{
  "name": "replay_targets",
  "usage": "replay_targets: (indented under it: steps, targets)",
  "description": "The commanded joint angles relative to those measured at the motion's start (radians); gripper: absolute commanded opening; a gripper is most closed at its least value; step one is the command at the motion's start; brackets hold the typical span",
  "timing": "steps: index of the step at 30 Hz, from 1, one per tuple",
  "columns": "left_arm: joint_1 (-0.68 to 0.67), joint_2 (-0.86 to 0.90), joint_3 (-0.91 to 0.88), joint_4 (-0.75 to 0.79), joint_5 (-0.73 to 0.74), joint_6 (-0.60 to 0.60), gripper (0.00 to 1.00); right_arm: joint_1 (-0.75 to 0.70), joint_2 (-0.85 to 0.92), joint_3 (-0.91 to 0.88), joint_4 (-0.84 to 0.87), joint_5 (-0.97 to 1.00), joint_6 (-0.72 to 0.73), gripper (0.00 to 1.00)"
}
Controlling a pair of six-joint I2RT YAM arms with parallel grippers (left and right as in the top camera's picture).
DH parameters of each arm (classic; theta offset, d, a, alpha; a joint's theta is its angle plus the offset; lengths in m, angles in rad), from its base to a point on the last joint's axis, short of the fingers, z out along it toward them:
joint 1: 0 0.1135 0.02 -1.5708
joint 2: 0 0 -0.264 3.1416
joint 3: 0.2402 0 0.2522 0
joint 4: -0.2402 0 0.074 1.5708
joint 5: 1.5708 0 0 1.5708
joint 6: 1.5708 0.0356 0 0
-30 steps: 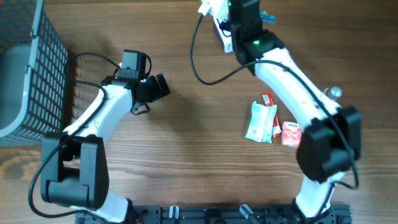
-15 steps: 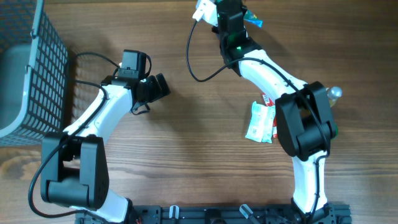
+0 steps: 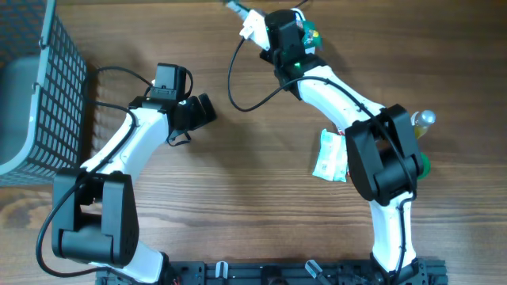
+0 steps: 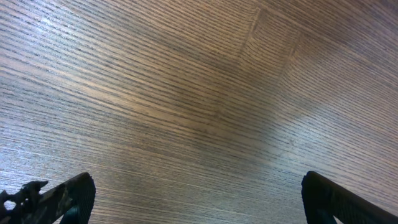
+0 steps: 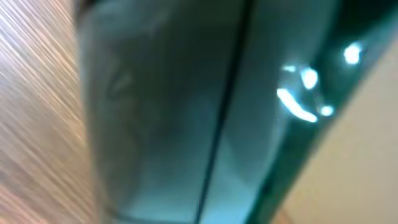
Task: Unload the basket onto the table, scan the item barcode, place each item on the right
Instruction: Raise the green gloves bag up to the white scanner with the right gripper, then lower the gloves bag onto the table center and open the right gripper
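Overhead, we see the right claw (image 3: 304, 35) stretched to the far edge of the table (image 3: 238, 182), clenched on a greenish item (image 3: 314, 36) that pokes out on the claw's right side. So the task's thing is already in hand, raised near the far edge. Only a sliver of it shows, so we cannot tell its long axis. The right wrist view is filled by a blurred dark teal surface with a seam and a few glints; we judge this to be the item pressed close to the lens. We can read no brand, label or barcode on it. No scanner shows in any view, so we cannot say which way the item must turn. The left claw (image 3: 206, 111) hangs released over bare wood, well apart to the left, beside the basket (image 3: 55, 71). The right arm is plainly the nearer one. A white and teal packet (image 3: 329, 155) lies near the right arm's elbow, its print too small to read.
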Motion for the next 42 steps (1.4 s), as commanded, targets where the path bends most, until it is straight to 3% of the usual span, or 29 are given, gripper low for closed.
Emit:
replay_targets:
  steps: [1,7,11,17,22,26,29,31,32,36,38,42]
  targets:
    - [0.003,-0.009,-0.006,0.000,-0.014,0.012,1.00,0.005,0.015,0.006,0.008,-0.088,0.151,0.04]
    - [0.003,-0.009,-0.006,0.000,-0.014,0.012,1.00,-0.006,0.008,0.008,0.016,-0.081,0.222,0.04]
    - [0.003,-0.009,-0.006,0.000,-0.014,0.012,1.00,-0.010,-0.091,0.008,-0.031,-0.090,0.294,0.04]
    - [0.003,-0.009,-0.006,0.000,-0.014,0.012,1.00,-0.010,-0.372,0.008,-0.551,-0.358,0.304,0.04]
    - [0.003,-0.009,-0.006,0.000,-0.014,0.012,1.00,-0.010,-0.410,-0.003,-1.051,-0.626,0.301,0.05]
    - [0.003,-0.009,-0.006,0.000,-0.014,0.012,1.00,-0.010,-0.406,-0.114,-1.136,-0.645,0.304,0.06]
    - [0.003,-0.009,-0.006,0.000,-0.014,0.012,1.00,-0.010,-0.406,-0.254,-1.089,-0.644,0.304,0.19]
    - [0.003,-0.009,-0.006,0.000,-0.014,0.012,1.00,-0.010,-0.406,-0.334,-1.020,-0.626,0.318,0.37]
    - [0.003,-0.009,-0.006,0.000,-0.014,0.012,1.00,-0.010,-0.406,-0.362,-0.985,-0.610,0.352,0.56]
    - [0.003,-0.009,-0.006,0.000,-0.014,0.012,1.00,-0.010,-0.406,-0.413,-0.887,-0.483,0.505,0.74]
    - [0.003,-0.009,-0.006,0.000,-0.014,0.012,1.00,-0.010,-0.411,-0.406,-0.852,-0.408,0.591,0.96]
    - [0.003,-0.009,-0.006,0.000,-0.014,0.012,1.00,-0.010,-0.414,-0.322,-0.782,-0.312,0.737,0.99]
